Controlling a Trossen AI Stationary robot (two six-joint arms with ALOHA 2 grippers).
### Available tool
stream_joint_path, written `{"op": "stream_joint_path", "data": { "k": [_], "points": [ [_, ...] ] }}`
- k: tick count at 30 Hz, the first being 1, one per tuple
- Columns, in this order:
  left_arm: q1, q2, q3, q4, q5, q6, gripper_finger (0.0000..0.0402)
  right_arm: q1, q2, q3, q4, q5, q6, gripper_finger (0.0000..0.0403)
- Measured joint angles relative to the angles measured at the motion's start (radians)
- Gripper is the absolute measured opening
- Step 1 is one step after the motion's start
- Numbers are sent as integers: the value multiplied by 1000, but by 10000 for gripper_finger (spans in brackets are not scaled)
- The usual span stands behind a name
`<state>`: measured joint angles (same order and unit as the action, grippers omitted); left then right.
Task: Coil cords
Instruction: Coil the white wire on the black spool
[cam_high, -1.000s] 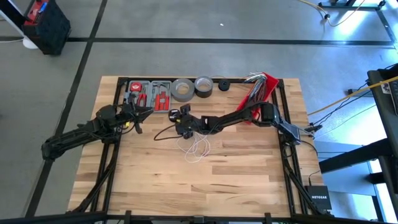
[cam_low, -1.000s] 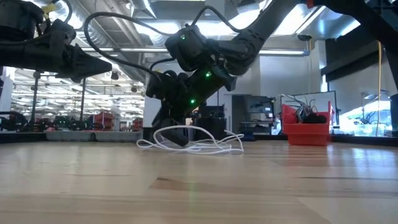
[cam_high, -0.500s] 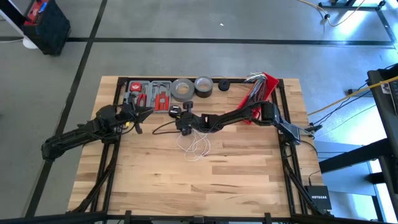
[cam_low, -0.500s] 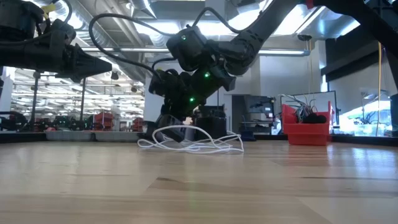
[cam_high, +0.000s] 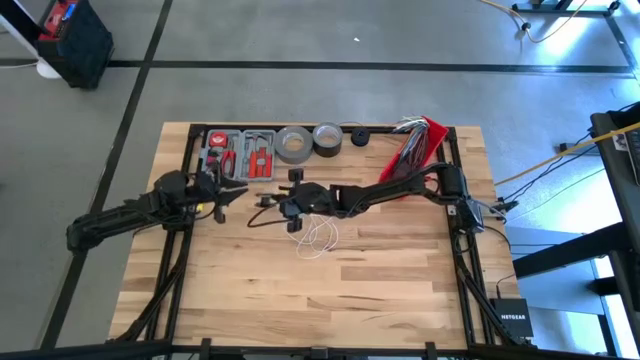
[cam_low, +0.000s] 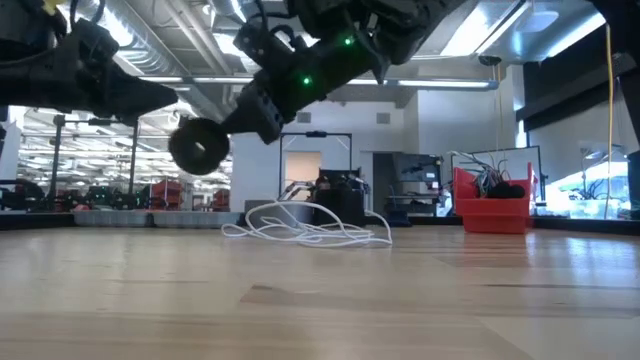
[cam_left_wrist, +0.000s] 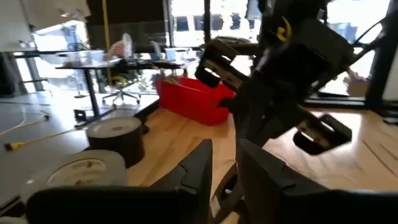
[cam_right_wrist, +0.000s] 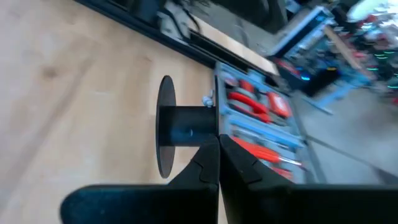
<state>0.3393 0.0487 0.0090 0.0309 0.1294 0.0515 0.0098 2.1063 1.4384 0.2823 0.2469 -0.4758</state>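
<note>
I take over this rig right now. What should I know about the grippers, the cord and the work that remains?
Right gripper: shut on the black plastic spool with two round flanges, held in the air above the wooden table, near its middle.
Left gripper: slightly open, holding nothing that shows, hovering close to the spool on its left.
Thin white string-like cord: a loose, tangled pile on the table, just below the right gripper in the high view.
Done: spool picked up.
Left: no cord is wound on the spool yet; all the coiling remains.
</note>
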Motion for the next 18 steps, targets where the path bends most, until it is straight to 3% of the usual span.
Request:
{"op": "stream_joint_path", "data": {
  "k": [3, 9, 13, 18],
  "points": [
    [-40, 45, 0, 1, -3, 51, 68, -4, 0, 0, -7, -57, 29, 1],
    [-99, 162, 0, 17, -43, 137, 68, -11, 0, 0, -34, -57, 44, 1],
    [-124, 240, 0, 89, -119, 137, 68, -11, -1, 0, -32, -57, 45, 0],
    [-156, 339, 14, 144, -135, 137, 68, -10, -1, 0, -33, -75, 45, 0]
  ]
}}
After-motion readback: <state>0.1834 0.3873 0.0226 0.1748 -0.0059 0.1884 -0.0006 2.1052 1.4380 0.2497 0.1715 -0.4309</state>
